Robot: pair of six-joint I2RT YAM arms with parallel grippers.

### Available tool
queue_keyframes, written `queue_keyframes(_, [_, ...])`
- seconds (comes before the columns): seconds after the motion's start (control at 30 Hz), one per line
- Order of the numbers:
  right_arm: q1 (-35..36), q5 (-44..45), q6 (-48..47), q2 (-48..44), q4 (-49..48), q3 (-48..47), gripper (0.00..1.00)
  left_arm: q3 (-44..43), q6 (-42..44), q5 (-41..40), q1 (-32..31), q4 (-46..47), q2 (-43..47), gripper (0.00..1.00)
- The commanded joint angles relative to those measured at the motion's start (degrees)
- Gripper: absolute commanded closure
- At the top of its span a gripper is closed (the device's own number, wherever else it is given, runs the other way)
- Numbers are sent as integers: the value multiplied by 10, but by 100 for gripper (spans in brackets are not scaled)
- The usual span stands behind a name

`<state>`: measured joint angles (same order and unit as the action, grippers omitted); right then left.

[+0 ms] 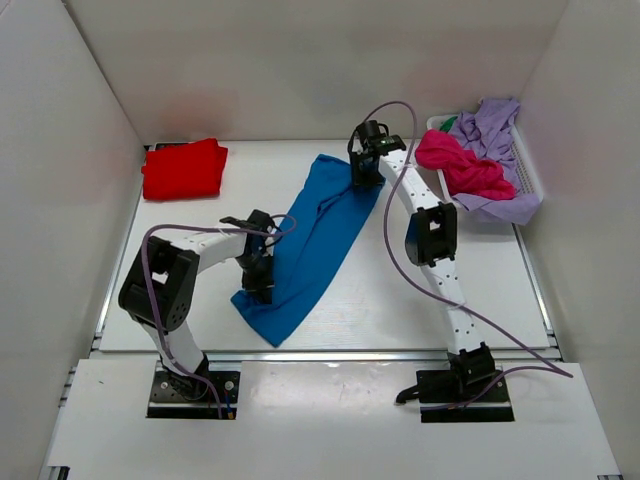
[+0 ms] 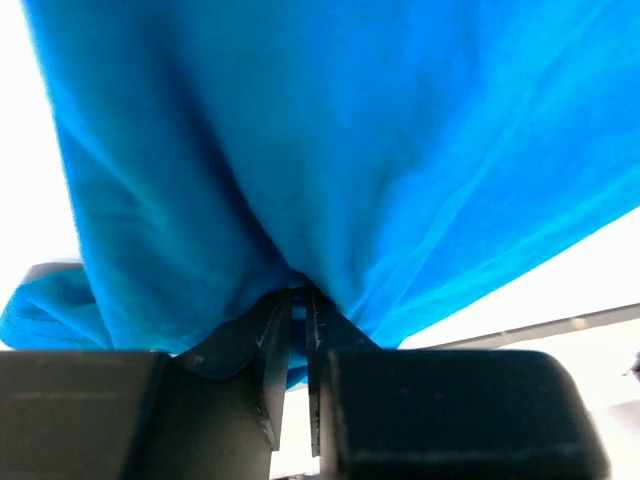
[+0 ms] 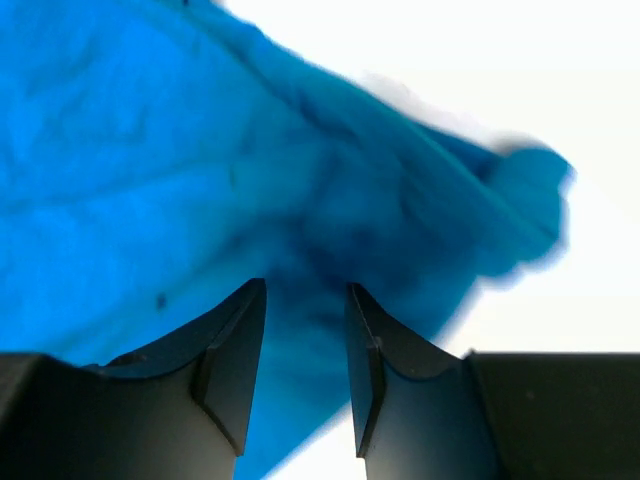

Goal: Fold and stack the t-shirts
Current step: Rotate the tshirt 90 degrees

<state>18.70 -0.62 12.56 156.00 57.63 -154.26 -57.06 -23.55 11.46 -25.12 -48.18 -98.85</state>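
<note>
A bright blue t-shirt (image 1: 315,245) lies stretched in a long band across the middle of the table. My left gripper (image 1: 262,272) is shut on its near left edge; in the left wrist view (image 2: 300,295) the cloth (image 2: 330,140) is pinched between the jaws. My right gripper (image 1: 365,170) is open over the shirt's far end; in the right wrist view (image 3: 305,290) the blue cloth (image 3: 180,180) lies just beyond the fingers. A folded red t-shirt (image 1: 184,168) lies at the far left. A magenta pink t-shirt (image 1: 462,165) and a lilac one (image 1: 495,130) lie in the basket.
The white slatted basket (image 1: 530,180) stands at the far right against the wall. White walls enclose the table on the left, right and back. Purple cables loop along both arms.
</note>
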Motion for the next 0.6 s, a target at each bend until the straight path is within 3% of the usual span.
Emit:
queue_keyframes(0.0, [-24, 18, -23, -139, 16, 11, 65, -23, -19, 22, 30, 9, 40, 75])
queue_keyframes(0.13, [-10, 32, -33, -285, 13, 134, 63, -96, -9, 16, 66, -19, 60, 73])
queue_keyframes(0.23, [32, 44, -29, -376, 0, 259, 63, -178, 17, 41, 96, -33, 21, 73])
queue_keyframes(0.37, [130, 48, -9, -501, -117, 528, 67, -345, 45, 72, 105, -32, -97, 79])
queue_keyframes(0.57, [236, -33, 62, -574, -269, 756, 70, -628, 55, 117, 97, -49, -291, 80])
